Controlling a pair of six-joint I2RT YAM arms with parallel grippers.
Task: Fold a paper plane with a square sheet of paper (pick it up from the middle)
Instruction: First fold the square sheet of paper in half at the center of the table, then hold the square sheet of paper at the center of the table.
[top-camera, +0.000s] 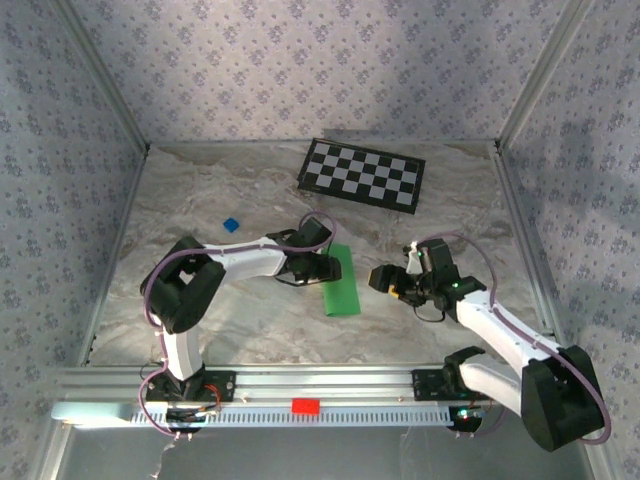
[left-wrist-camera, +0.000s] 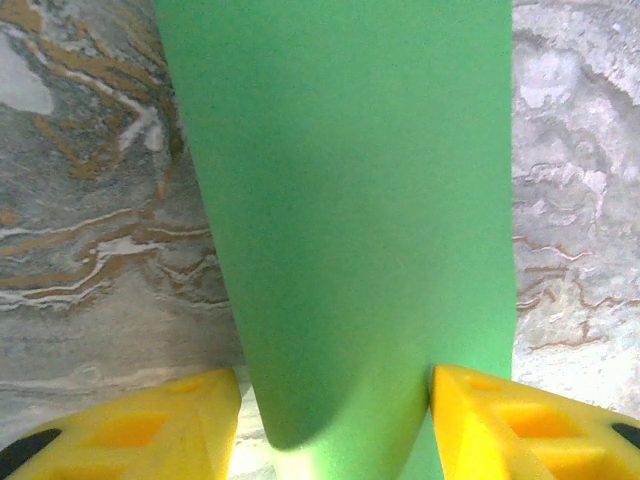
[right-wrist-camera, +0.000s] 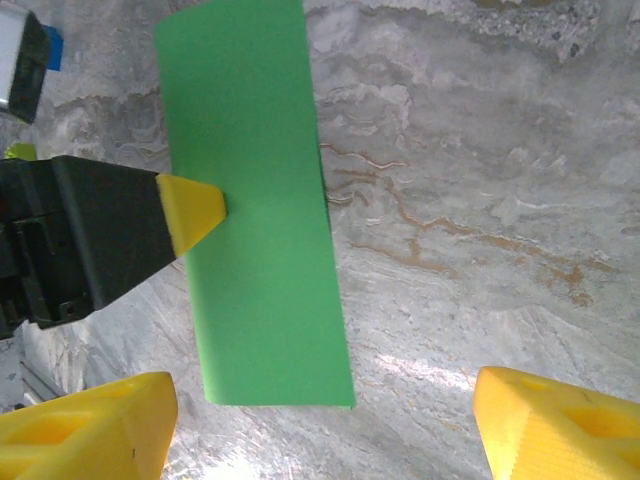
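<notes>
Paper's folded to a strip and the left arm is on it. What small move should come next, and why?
Probably ease the right gripper toward the green paper's free long edge to steady it. It stands open over the table, short of the strip, while the left gripper's fingers straddle the opposite edge, jaws partly shut.

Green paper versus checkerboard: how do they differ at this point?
The paper is plain green; the checkerboard is black-and-white squares. The paper is a narrow strip; the checkerboard is broader. The paper lies mid-table at the left gripper; the checkerboard sits at the far edge of the table, apart from that gripper. Both rest on the table.
</notes>
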